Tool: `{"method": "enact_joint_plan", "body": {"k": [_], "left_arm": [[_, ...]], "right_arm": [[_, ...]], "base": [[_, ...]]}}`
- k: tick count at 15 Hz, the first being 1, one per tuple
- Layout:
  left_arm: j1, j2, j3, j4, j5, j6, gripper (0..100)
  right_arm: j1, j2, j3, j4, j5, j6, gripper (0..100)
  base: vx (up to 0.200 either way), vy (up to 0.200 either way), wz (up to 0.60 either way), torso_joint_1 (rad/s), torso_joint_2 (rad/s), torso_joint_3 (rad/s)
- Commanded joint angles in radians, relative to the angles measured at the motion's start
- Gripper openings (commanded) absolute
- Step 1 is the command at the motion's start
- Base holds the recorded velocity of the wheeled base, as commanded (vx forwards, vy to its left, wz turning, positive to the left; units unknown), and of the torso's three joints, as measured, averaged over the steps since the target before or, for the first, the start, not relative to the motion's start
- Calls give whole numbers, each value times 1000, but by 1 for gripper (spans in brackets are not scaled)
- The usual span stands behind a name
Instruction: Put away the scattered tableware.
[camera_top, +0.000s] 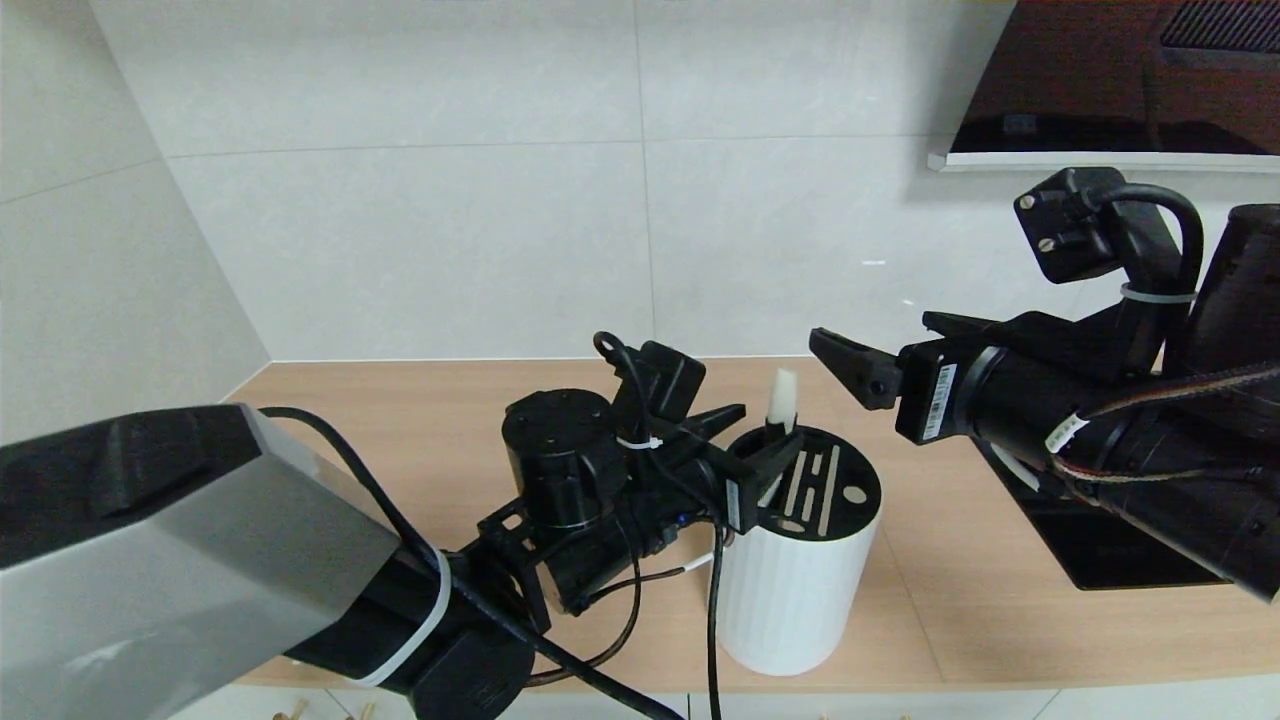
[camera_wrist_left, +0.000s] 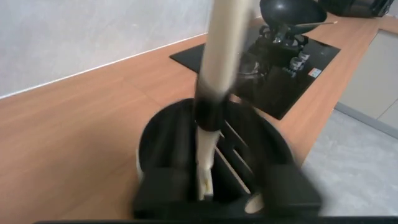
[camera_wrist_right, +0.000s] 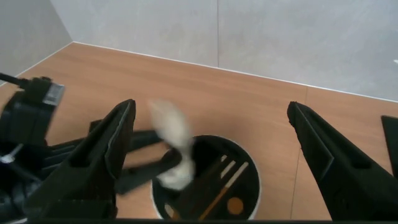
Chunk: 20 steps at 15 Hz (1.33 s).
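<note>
A white ribbed utensil holder (camera_top: 800, 590) with a black slotted top (camera_wrist_left: 163, 134) stands on the wooden counter near its front edge. A cream-handled utensil (camera_top: 783, 398) with a black band (camera_wrist_left: 208, 109) stands upright in one of its slots (camera_wrist_right: 177, 171). My left gripper (camera_top: 770, 425) hovers just over the holder's top, open, its fingers (camera_wrist_left: 160, 186) set apart on either side of the handle. My right gripper (camera_top: 868, 328) hangs higher, up and to the right of the holder, open wide (camera_wrist_right: 210, 106) with nothing in it.
A black cooktop (camera_top: 1100, 550) lies on the counter to the right of the holder, with a dark pan (camera_wrist_left: 292, 12) on its burner. The tiled wall runs behind. Bare wooden counter (camera_top: 400, 400) stretches to the left and back.
</note>
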Motion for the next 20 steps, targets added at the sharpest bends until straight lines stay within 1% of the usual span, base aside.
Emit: {"method": "enact_joint_plan", "body": {"k": [1, 6, 7, 9, 10, 11, 12, 13, 14, 15, 16, 17, 18, 19, 20], "left_arm": [[0, -4, -1, -3, 1, 0, 100], [0, -23, 1, -4, 5, -3, 100], [0, -58, 5, -4, 10, -3, 100], [26, -195, 50, -13, 33, -3, 100], [49, -280, 85, -13, 36, -3, 100], [87, -360, 123, -13, 36, -5, 100], [141, -432, 171, -13, 33, -5, 100], [214, -500, 229, -13, 33, -12, 100], [268, -560, 298, -15, 30, -29, 100], [299, -606, 343, -13, 30, -42, 100], [343, -689, 407, -13, 27, -62, 100], [362, -756, 442, -13, 27, -65, 100], [371, -834, 461, -6, 28, -65, 100], [377, -876, 467, 7, 30, -65, 100], [388, -946, 484, 51, 32, -63, 100]], "right_arm": [[0, 0, 0, 0, 0, 0, 100], [0, -1, 1, -2, 0, 0, 100], [0, -3, 0, -2, 0, 0, 100], [-4, -27, 8, -2, 0, 0, 100], [-8, -55, 20, 3, 1, 0, 100], [-12, -76, 28, 3, -5, 0, 100], [-29, -98, 49, 3, -16, 0, 100], [-64, -136, 100, -5, -31, 0, 100], [-84, -199, 155, -3, -39, 1, 100], [-87, -253, 209, -2, -39, 1, 100], [-107, -360, 302, 4, -39, -2, 100], [-139, -440, 356, 17, -37, -26, 100], [-221, -526, 391, 50, -31, -72, 100], [-271, -572, 400, 77, -23, -89, 100], [-333, -645, 405, 123, -6, -103, 100]], "base": [[0, 0, 0, 0, 0, 0], [0, 0, 0, 0, 0, 0], [0, 0, 0, 0, 0, 0], [0, 0, 0, 0, 0, 0], [0, 0, 0, 0, 0, 0], [0, 0, 0, 0, 0, 0], [0, 0, 0, 0, 0, 0], [0, 0, 0, 0, 0, 0], [0, 0, 0, 0, 0, 0], [0, 0, 0, 0, 0, 0], [0, 0, 0, 0, 0, 0], [0, 0, 0, 0, 0, 0], [0, 0, 0, 0, 0, 0], [0, 0, 0, 0, 0, 0], [0, 0, 0, 0, 0, 0]]}}
